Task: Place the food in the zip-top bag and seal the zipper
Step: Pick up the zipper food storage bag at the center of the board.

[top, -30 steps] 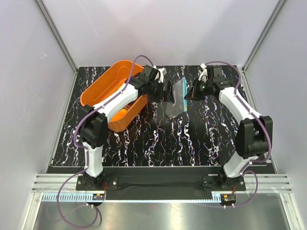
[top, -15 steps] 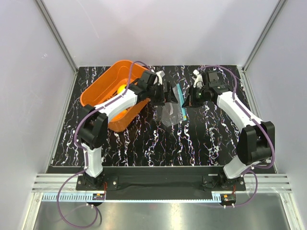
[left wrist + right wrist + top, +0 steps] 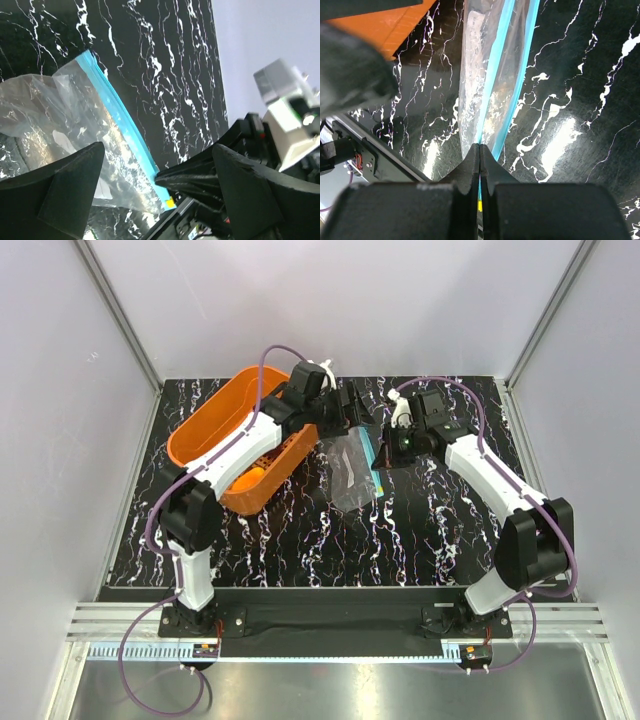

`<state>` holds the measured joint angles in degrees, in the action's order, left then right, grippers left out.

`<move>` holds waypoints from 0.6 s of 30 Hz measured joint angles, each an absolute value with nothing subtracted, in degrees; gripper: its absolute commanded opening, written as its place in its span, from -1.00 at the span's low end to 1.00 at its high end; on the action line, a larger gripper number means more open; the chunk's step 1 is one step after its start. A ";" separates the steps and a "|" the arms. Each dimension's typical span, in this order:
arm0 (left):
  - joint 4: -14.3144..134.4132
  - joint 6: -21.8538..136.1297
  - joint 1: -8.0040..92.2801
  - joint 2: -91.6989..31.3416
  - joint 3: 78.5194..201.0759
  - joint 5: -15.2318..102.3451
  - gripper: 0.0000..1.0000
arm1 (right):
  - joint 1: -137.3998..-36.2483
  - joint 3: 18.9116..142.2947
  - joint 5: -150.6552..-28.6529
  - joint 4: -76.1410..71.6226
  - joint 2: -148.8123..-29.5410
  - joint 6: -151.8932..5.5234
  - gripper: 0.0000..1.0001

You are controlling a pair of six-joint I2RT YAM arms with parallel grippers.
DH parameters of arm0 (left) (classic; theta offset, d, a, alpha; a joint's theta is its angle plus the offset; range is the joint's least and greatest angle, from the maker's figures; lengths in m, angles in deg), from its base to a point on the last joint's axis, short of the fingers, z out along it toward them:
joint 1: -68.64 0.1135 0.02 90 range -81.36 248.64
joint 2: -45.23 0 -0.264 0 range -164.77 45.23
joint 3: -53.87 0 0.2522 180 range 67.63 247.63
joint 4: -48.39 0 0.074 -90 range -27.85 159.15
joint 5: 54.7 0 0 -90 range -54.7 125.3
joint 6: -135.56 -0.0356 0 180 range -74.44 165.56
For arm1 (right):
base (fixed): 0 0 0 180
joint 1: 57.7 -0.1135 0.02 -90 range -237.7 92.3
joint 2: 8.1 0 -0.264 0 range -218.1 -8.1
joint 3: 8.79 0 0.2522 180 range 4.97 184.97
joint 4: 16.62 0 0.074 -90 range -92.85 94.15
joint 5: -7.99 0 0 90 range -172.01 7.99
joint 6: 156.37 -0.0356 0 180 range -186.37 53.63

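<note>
Top external view
Table (image 3: 430, 530): black with white marbling; carries everything listed below.
Orange basket (image 3: 205, 425): far left part of the table, lying at an angle, with the left arm passing over it.
Food (image 3: 252, 475): one yellow-orange piece visible at the near end of the orange basket; other pieces cannot be made out.
Zip-top bag (image 3: 350, 470): clear pouch at the middle of the table, between the two grippers, just right of the basket.
Zipper (image 3: 372, 452): light-blue strip along the bag's right edge.
Left gripper (image 3: 358, 412): at the far end of the bag.
Right gripper (image 3: 385, 443): at the zipper, on the bag's right side.

Left wrist view
Left gripper (image 3: 157, 147): fingers spread wide, nothing between them; the bag lies beyond.
Zip-top bag (image 3: 55, 112): crinkled clear film, partly raised off the table.
Zipper (image 3: 122, 127): runs diagonally toward the lower right.
Right gripper (image 3: 172, 192): meets the zipper's lower end.

Right wrist view
Right gripper (image 3: 480, 155): fingers pressed together on the zipper (image 3: 492, 80).
Zip-top bag (image 3: 477, 55): stretches away from the fingers; two blue strips show with a gap between them further out.
Orange basket (image 3: 390, 25): upper left corner.
Left gripper (image 3: 352, 75): blurred dark mass at left; its state cannot be told here.
</note>
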<state>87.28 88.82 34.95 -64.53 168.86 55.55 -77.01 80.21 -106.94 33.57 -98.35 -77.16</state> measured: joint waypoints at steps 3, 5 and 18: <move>88.98 89.59 34.95 -64.66 168.75 54.58 0.69 | -77.47 80.21 -106.44 33.57 -98.24 -77.00 -1.00; 89.77 89.92 34.95 -64.68 167.90 54.28 0.68 | -77.69 80.21 -105.96 33.57 -98.20 -76.94 -1.00; 95.23 90.24 33.74 -67.19 165.95 52.57 0.55 | -80.81 80.58 -103.01 34.20 -98.16 -76.06 -1.00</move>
